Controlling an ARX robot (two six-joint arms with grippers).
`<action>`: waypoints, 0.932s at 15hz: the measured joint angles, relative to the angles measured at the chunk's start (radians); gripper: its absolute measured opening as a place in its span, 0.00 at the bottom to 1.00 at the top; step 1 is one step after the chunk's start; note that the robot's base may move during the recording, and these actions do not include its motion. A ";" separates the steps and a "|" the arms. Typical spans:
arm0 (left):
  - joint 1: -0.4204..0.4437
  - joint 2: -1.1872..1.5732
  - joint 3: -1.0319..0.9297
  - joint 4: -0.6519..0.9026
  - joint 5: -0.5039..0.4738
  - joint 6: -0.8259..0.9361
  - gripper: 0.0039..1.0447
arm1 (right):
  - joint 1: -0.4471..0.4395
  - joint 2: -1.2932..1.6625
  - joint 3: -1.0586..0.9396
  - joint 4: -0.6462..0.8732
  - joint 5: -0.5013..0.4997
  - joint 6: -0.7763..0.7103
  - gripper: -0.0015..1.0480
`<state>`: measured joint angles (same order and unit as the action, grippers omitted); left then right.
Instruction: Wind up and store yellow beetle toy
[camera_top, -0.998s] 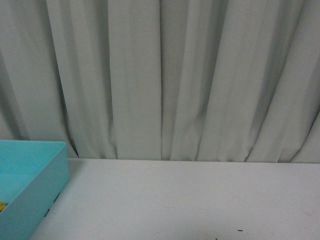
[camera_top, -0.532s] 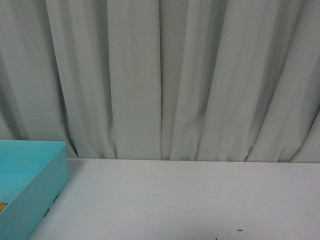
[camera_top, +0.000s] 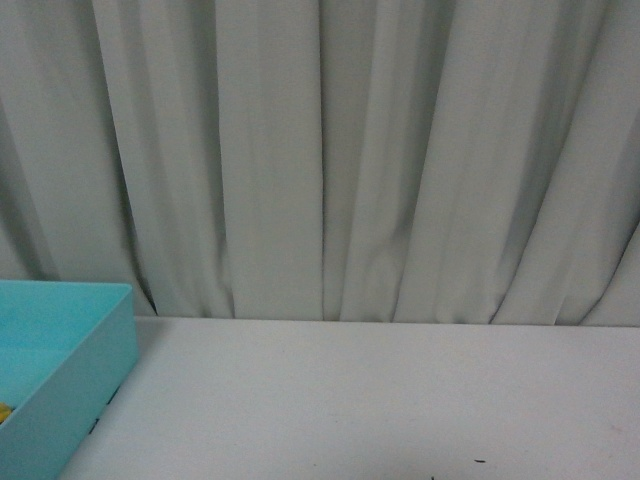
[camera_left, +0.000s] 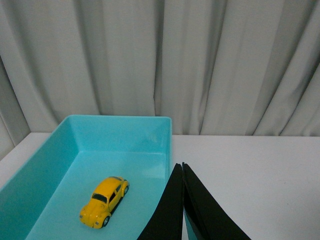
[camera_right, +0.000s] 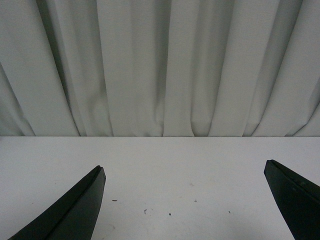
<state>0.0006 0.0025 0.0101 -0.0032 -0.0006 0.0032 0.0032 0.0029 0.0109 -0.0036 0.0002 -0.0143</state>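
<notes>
Hanging by the right wall of the turquoise bin (camera_left: 120, 131), your left gripper (camera_left: 182, 166) shows its two black fingers pressed tip to tip, with nothing between them. Just beyond, the yellow beetle toy (camera_left: 104, 201) sits on its wheels on the bin floor, apart from every wall, nose angled toward the near corner. Your right gripper (camera_right: 185, 172) is spread wide over the bare white table (camera_right: 160, 165), well away from the bin, with grey curtains (camera_top: 320, 150) behind. Judge the car as light, rigid and glossy, so its rounded roof would likely slip. Should you need to lift it, close across the flat door sides, between the wheels. It looks stored already.
</notes>
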 joint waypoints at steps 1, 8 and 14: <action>0.000 0.000 0.000 0.000 0.000 0.000 0.01 | 0.000 0.000 0.000 0.000 0.000 0.000 0.94; 0.000 0.000 0.000 0.000 0.000 -0.001 0.76 | 0.000 0.000 0.000 0.000 0.000 0.000 0.94; 0.000 0.000 0.000 0.000 0.000 0.000 0.94 | 0.000 0.001 0.000 -0.001 0.000 0.000 0.94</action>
<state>0.0006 0.0025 0.0101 -0.0036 -0.0006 0.0029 0.0032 0.0036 0.0109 -0.0044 0.0002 -0.0143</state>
